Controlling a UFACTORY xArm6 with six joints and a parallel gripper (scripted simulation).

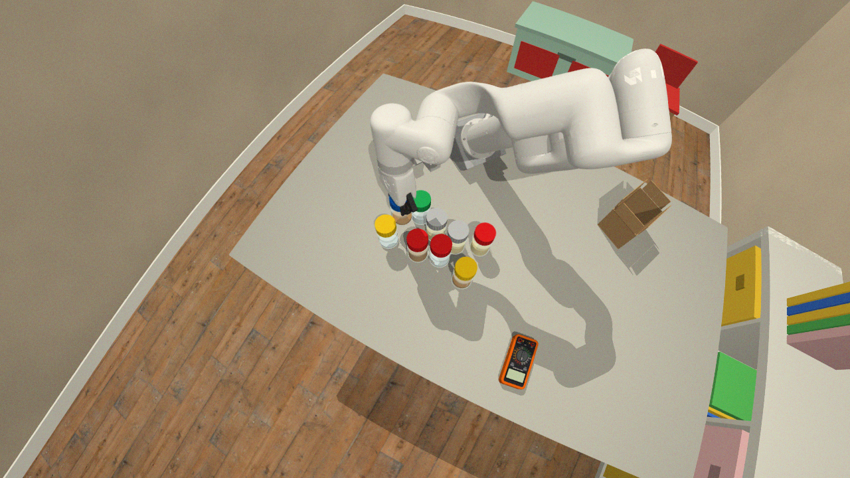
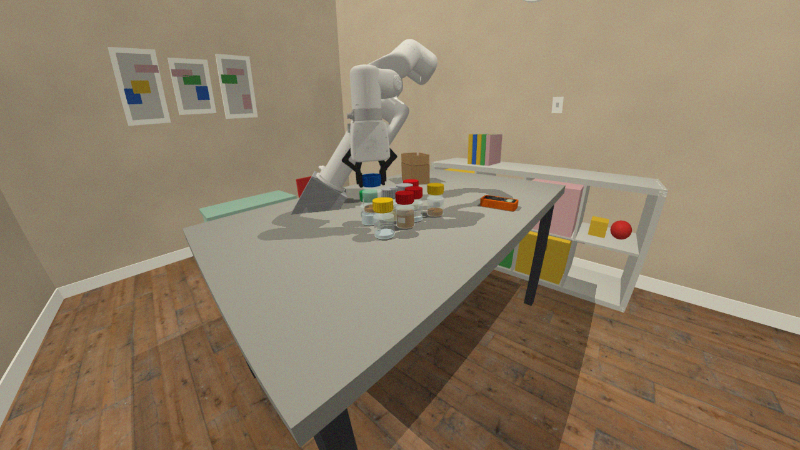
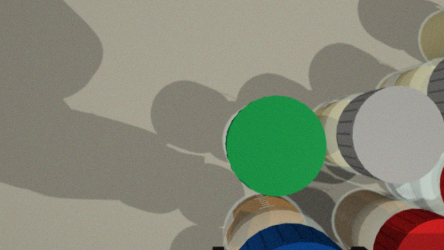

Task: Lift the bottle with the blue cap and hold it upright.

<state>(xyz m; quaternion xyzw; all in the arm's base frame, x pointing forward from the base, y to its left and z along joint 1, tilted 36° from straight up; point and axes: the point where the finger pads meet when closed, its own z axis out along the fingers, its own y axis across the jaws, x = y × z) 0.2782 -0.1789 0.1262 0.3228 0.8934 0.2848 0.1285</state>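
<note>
The blue-capped bottle (image 2: pixel 370 180) hangs upright between my gripper's (image 2: pixel 370 177) black fingers, its cap above the caps of the other bottles. My gripper is shut on its cap. In the top view the blue cap (image 1: pixel 396 203) shows only as a sliver under my wrist, next to the green-capped bottle (image 1: pixel 422 202). In the wrist view the blue cap (image 3: pixel 289 237) sits at the bottom edge, with the green cap (image 3: pixel 276 146) just beyond it.
Upright bottles cluster below: yellow-capped (image 1: pixel 385 228), grey-capped (image 1: pixel 436 221), red-capped (image 1: pixel 417 242) and others. An orange multimeter (image 1: pixel 518 360) lies near the table's front. A cardboard box (image 1: pixel 633 212) stands at the right. A shelf (image 2: pixel 565 224) stands beside the table.
</note>
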